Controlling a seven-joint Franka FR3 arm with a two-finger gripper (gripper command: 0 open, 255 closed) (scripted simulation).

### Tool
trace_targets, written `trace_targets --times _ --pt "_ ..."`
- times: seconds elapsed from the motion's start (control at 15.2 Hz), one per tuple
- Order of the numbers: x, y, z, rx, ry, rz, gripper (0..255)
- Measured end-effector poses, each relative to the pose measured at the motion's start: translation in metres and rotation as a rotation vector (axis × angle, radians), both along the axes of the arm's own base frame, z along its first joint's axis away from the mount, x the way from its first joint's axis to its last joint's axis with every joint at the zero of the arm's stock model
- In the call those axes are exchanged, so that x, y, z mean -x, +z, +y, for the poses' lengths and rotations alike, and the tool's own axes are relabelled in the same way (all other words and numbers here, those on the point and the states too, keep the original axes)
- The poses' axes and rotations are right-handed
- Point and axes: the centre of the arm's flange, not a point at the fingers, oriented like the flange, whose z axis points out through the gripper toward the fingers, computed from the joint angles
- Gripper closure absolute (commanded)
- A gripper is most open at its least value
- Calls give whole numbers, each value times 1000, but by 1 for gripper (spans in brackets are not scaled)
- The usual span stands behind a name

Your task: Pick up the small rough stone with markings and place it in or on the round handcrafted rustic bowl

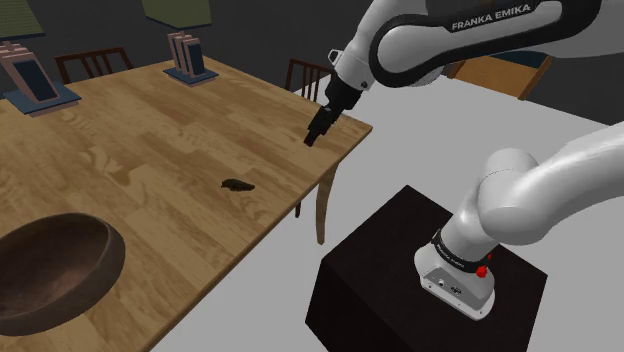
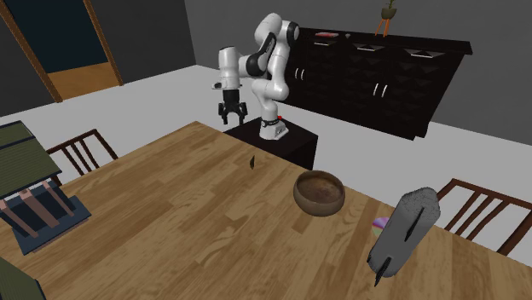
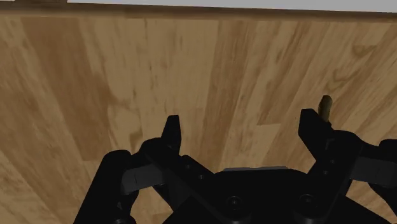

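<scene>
From the shoulder view, the brown bowl (image 1: 55, 270) sits at the far left of the table (image 1: 150, 130). The small dark stone (image 1: 238, 184) lies on bare wood at about 2 o'clock from it, well apart. The gripper (image 1: 317, 135) hangs above the table's corner, at about 2 o'clock from the stone. Its fingers are spread wide with nothing between them. In the wrist view, the stone (image 3: 326, 107) peeks out just past one fingertip, outside the gap. I'd call this the approach, with no grasp made yet. Next, the hand needs to slide toward 8 o'clock, centre the gap over the stone, sink to the wood and pinch.
</scene>
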Motion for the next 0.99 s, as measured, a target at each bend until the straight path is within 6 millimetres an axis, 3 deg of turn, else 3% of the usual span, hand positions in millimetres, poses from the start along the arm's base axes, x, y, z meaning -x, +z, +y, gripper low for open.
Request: trace_targets --times 0.46,0.79,0.99 --pt "-21 -44 63 -108 120 -86 0" --pt "-26 -64 115 -186 207 -147 0" --pt "-32 -72 133 -215 239 -171 0"
